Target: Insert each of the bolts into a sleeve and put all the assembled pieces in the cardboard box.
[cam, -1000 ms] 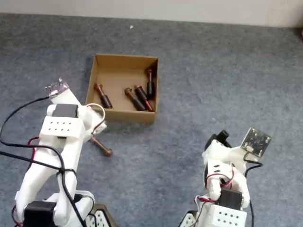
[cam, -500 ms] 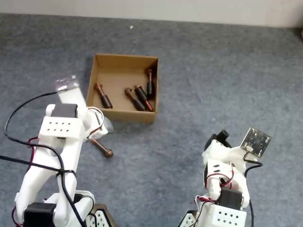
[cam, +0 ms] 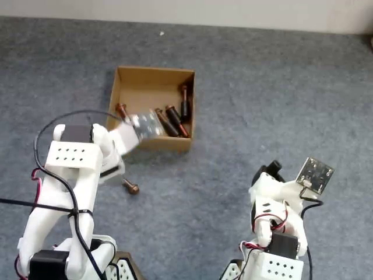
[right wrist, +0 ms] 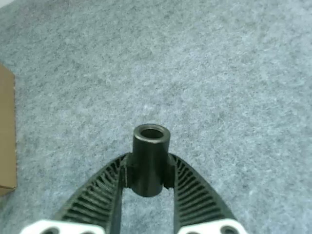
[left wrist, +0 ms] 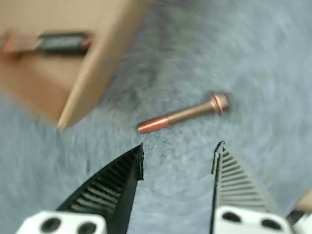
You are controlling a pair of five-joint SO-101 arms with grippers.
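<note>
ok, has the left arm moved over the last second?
Yes. The left arm swung its wrist rightward, from left of the cardboard box to over its front wall.

The counter point(cam: 280, 87) is covered by a grey, short-piled carpet point(right wrist: 219, 58) with a speckled weave. A pale band point(cam: 233, 13) runs along its far edge. A tiny white speck point(cam: 161, 33) lies on the carpet near that band.

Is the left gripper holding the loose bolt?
No, the bolt lies on the carpet ahead of the open left gripper.
</note>
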